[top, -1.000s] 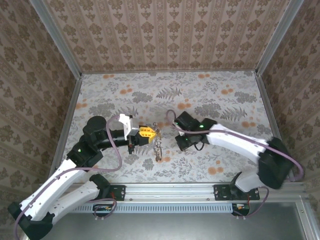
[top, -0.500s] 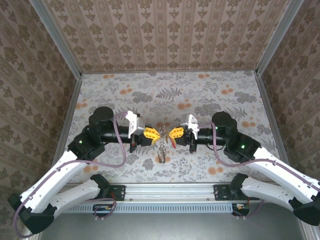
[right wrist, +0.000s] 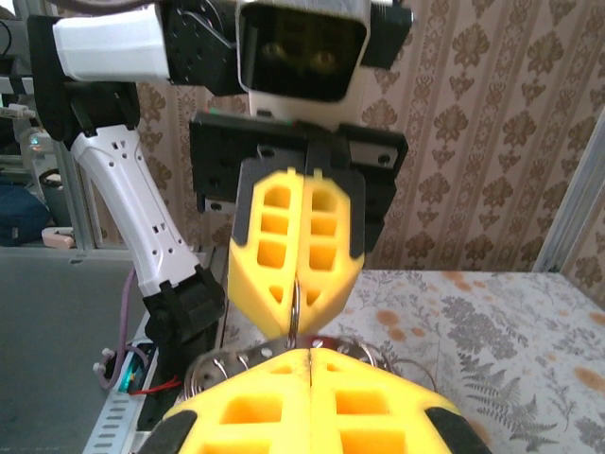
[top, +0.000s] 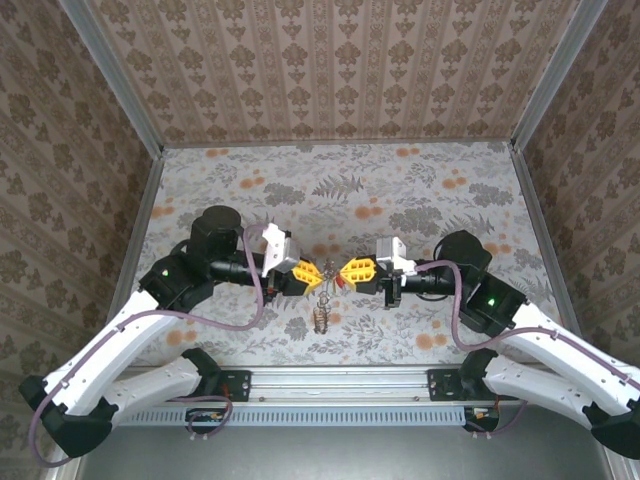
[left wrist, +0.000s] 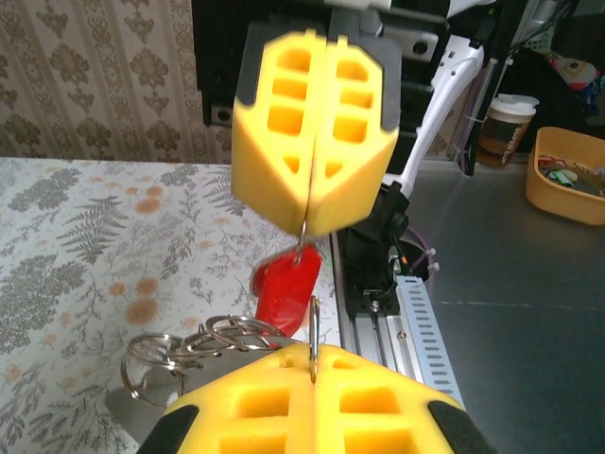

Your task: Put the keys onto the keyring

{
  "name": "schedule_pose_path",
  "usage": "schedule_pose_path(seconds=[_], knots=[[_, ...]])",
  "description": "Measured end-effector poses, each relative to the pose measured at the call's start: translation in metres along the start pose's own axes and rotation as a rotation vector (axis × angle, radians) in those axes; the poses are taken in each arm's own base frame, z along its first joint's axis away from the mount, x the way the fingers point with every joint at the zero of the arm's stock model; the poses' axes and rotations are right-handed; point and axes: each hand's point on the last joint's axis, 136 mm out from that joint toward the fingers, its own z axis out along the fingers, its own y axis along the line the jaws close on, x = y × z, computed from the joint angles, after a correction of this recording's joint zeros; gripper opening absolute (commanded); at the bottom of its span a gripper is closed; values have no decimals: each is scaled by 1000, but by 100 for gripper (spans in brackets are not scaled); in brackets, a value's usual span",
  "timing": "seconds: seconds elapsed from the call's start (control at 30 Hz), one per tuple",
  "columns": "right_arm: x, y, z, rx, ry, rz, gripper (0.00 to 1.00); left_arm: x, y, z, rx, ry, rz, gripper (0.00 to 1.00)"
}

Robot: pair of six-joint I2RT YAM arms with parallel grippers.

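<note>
**Left claw** [left wrist: 312,357]: bottom edge of the left wrist view, pinched fully shut on a thin wire loop of the keyring [left wrist: 216,337]. The keyring's linked loops dangle at lower left.

**Red key** [left wrist: 286,288]: frame centre, just above that loop, apparently not yet threaded. Its long axis is steep and slightly tilted, with the red head pointing down-left and a thin wire loop above it.

**Right claw** [left wrist: 307,225]: upper centre, closed tight on the thin wire loop the key hangs from.

**Counter** [left wrist: 85,236]: floral, behind at left.

**Step in hand, as judged:** presenting the key to the ring. The next move calls for lining the head's hole up with the ring's open end, then a fine sliding push. The hole itself cannot be made out.
</note>
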Motion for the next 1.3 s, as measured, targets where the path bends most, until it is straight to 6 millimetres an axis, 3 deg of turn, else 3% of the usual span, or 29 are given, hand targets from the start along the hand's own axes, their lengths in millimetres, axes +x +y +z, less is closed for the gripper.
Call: schedule_pose_path(seconds=[0.57, 1.3], knots=[[5, 0, 19, -2, -2, 60, 0, 7, 5, 2, -21, 26, 11, 0], [-2, 8, 15, 72, -68, 0, 0, 3, 7, 1, -35, 14, 30, 0]])
